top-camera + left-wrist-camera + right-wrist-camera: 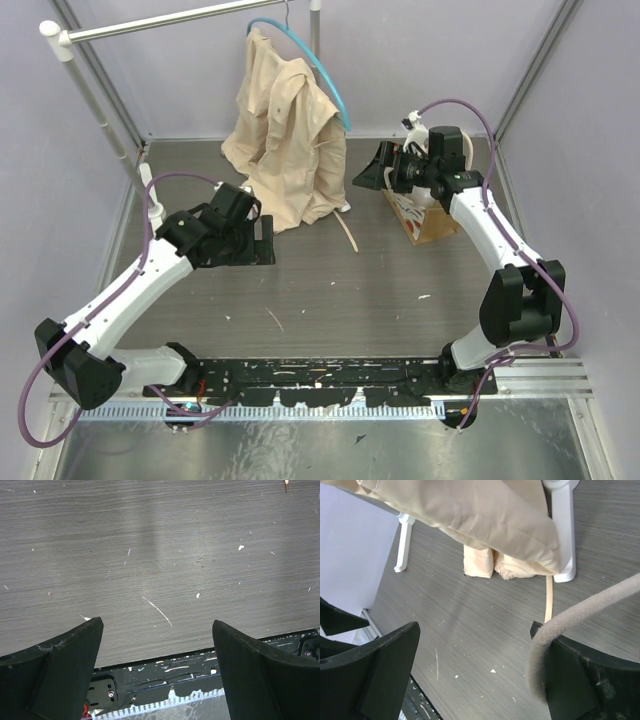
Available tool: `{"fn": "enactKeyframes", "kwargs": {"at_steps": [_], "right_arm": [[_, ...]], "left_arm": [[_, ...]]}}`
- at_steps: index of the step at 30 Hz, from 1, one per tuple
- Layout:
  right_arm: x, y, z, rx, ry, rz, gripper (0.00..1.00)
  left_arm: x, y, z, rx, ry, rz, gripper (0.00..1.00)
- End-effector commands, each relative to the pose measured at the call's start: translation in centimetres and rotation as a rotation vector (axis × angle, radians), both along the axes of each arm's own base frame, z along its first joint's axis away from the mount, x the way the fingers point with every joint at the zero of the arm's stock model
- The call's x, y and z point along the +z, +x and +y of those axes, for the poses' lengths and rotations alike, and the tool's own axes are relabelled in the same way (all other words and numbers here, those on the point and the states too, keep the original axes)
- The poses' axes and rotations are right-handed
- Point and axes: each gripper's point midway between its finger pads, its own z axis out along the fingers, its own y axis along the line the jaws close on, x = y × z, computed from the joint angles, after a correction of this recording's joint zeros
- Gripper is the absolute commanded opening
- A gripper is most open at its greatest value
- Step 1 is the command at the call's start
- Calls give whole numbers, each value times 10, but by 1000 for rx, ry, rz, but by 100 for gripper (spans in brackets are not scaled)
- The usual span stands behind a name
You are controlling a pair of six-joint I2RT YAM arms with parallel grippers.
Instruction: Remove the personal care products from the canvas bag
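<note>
The canvas bag stands at the back right, tan-brown, mostly covered by my right arm's wrist. One cream rope handle of it loops over the right finger in the right wrist view. My right gripper is open, to the left of the bag and above the table; in its wrist view only bare table lies between the fingers. My left gripper is open and empty over the middle left of the table, also shown in the left wrist view. The personal care products are hidden.
A large beige shirt hangs on a blue hanger from a white garment rack at the back; its hem and a rack foot show close ahead of the right gripper. A thin tan strip lies on the table.
</note>
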Motion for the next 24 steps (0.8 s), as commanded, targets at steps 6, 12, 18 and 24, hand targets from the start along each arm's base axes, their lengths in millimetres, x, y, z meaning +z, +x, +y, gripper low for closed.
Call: {"fn": "enactKeyframes", "kwargs": {"at_steps": [6,12,18,24], "right_arm": [[107,-76,37,238,303,-196,100],[131,-118,57,310,350,-242,100],[147,-157,103,401,380,-234,100],[150,-169,142,436,421,-226,100]], "left_arm": [[2,-1,1,14,-17,-22,98],[-3,-3,-5,20,-45,-1,98],[4,-2,-2,49,-62,-31,98],[7,-4,3,71,-71,-47,98]]}}
